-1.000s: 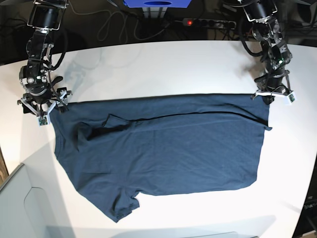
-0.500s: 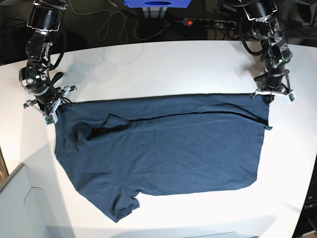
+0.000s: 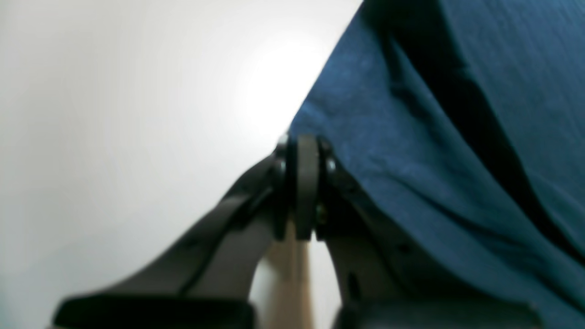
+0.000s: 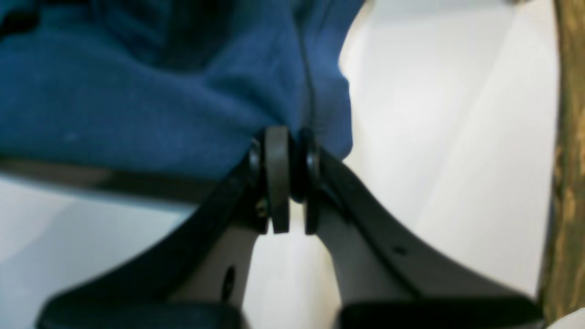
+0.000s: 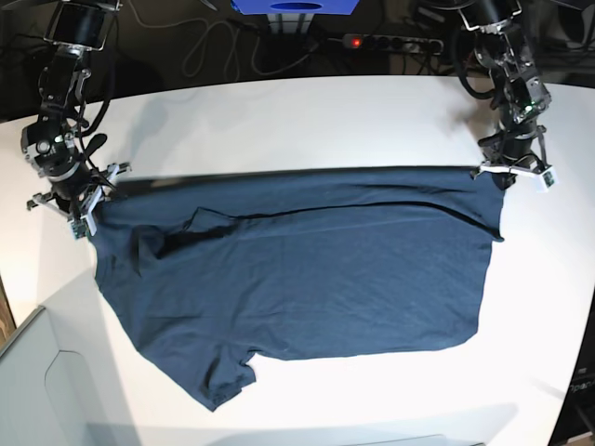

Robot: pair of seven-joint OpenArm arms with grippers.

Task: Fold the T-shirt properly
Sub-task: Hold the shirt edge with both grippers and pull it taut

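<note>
Since a moment earlier, the right gripper [image 5: 82, 206] had pinched the T-shirt [image 5: 307, 269]; the left gripper [image 5: 507, 174] pinched its opposite corner. Next, I judged, the right gripper should let go.

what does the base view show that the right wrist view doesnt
Only the base view shows the whole T-shirt spread on the white table, with its far edge stretched between the left gripper and the right gripper, plus the power strip behind the table.

Only the right wrist view shows the right gripper's fingers up close, pressed together on a bunched edge of cloth, and a wooden edge at the frame's right.

Both show the navy cloth, the white tabletop and the right gripper shut on the T-shirt.
</note>
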